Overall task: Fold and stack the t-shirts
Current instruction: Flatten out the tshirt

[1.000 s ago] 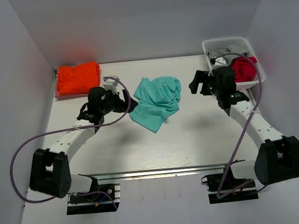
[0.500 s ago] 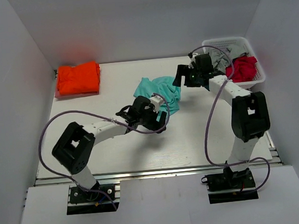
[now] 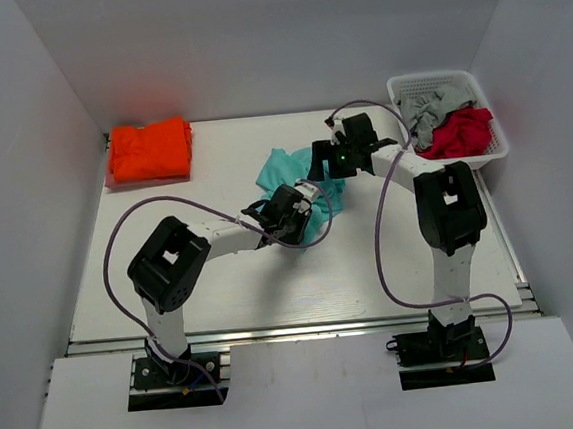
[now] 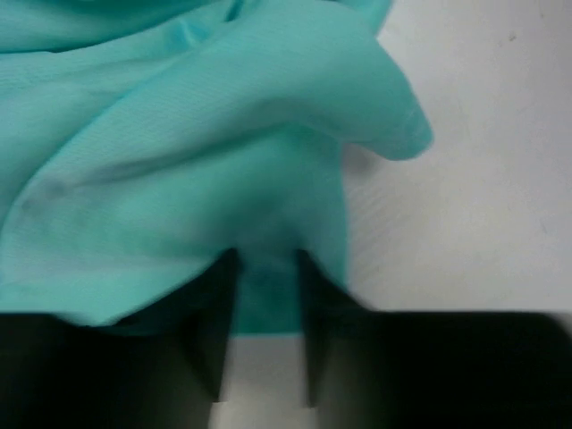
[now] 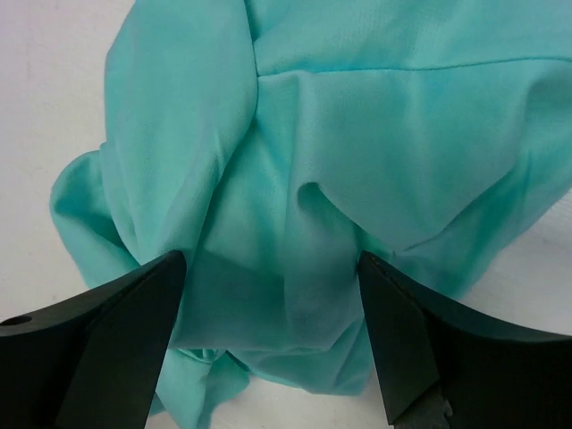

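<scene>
A crumpled mint-teal t-shirt [image 3: 280,167] lies mid-table, and it fills the left wrist view [image 4: 179,134] and the right wrist view [image 5: 357,134]. My left gripper [image 3: 301,213] is at the shirt's near edge. Its narrow-set fingers [image 4: 219,313] are closing on the hem, with cloth between the tips [image 4: 265,259]. My right gripper [image 3: 320,166] hangs over the shirt's far right side, its jaws wide apart astride a fold [image 5: 273,264] and holding nothing. A folded orange t-shirt [image 3: 149,151] rests at the back left corner.
A white basket [image 3: 436,83] stands at the back right and holds a red cloth [image 3: 457,134] and a grey cloth [image 3: 426,110]. White walls close in the table on three sides. Both arms' cables loop over the tabletop.
Both arms swung inward to the teal shirt. The left gripper went from wide open to mostly shut and still closing on the shirt's near edge. The right gripper came from the basket side to over the shirt.
</scene>
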Controlling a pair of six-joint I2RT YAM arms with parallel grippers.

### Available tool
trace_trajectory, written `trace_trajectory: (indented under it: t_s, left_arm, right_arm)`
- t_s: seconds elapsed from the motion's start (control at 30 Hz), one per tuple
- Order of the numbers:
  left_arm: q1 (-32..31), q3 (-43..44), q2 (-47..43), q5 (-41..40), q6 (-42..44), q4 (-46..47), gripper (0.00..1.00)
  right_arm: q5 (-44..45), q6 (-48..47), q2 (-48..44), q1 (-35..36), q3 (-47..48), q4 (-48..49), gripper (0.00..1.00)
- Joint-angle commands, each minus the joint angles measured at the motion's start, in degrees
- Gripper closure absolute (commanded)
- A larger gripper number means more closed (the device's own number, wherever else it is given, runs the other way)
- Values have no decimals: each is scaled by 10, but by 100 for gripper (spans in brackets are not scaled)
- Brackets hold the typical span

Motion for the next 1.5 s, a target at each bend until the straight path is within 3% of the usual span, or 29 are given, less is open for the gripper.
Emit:
trace_trajectory:
  t_s: [0.0, 0.07, 0.1, 0.13, 0.17, 0.2, 0.23, 0.5, 0.6, 0.63, 0.67, 0.73, 0.8, 0.87, 1.2, 1.4, 1.47]
  left_arm:
    - [1, 13, 10, -14, -6, -19, 69]
    - [1, 8, -4, -19, -11, -19, 75]
    - [1, 8, -10, -33, -11, -19, 83]
    - [1, 8, -17, -46, -19, -19, 100]
    - [1, 8, -24, -58, -24, -26, 100]
    - [1, 8, -44, -79, -24, -26, 100]
    - [1, 1, -58, -91, -24, -26, 100]
    - [6, -111, -246, -153, -43, 75, 100]
    - [6, -129, -281, -91, 4, 112, 100]
    - [-1, -118, -274, -83, 16, 101, 93]
    - [-1, -91, -263, -42, 22, 72, 58]
    - [-6, -66, -212, 4, 35, 50, 29]
    - [-13, -37, -177, 41, 43, 26, 8]
    - [-26, -20, -145, 50, 55, 12, 0]
    - [-74, 62, 6, -7, 49, 1, 0]
    - [-85, 110, 71, -65, 34, -54, 6]
    - [-85, 110, 71, -73, 26, -54, 13]
  right_arm:
    - [-1, -17, 15, 3, 29, 10, 17]
    - [-1, -20, 26, 7, 38, 14, 20]
    - [0, -23, 32, 8, 42, 16, 34]
    - [1, -23, 33, 11, 41, 20, 46]
    - [2, -19, 32, 12, 40, 27, 64]
    - [6, -16, 28, 13, 38, 31, 92]
    - [10, -10, 15, 14, 36, 38, 99]
    - [79, 3, -132, 17, -58, 115, 100]
    - [99, 6, -176, 17, -78, 113, 100]
    - [93, 5, -182, 18, -77, 110, 100]
    - [89, 6, -187, 18, -76, 107, 100]
    - [78, 9, -187, 18, -75, 107, 100]
    - [63, 16, -184, 18, -73, 89, 100]
    - [58, 19, -178, 17, -73, 86, 100]
    - [98, 33, -149, 11, -57, 54, 100]
    - [74, 41, -135, 10, -51, 36, 100]
    - [73, 41, -134, 9, -53, 36, 100]
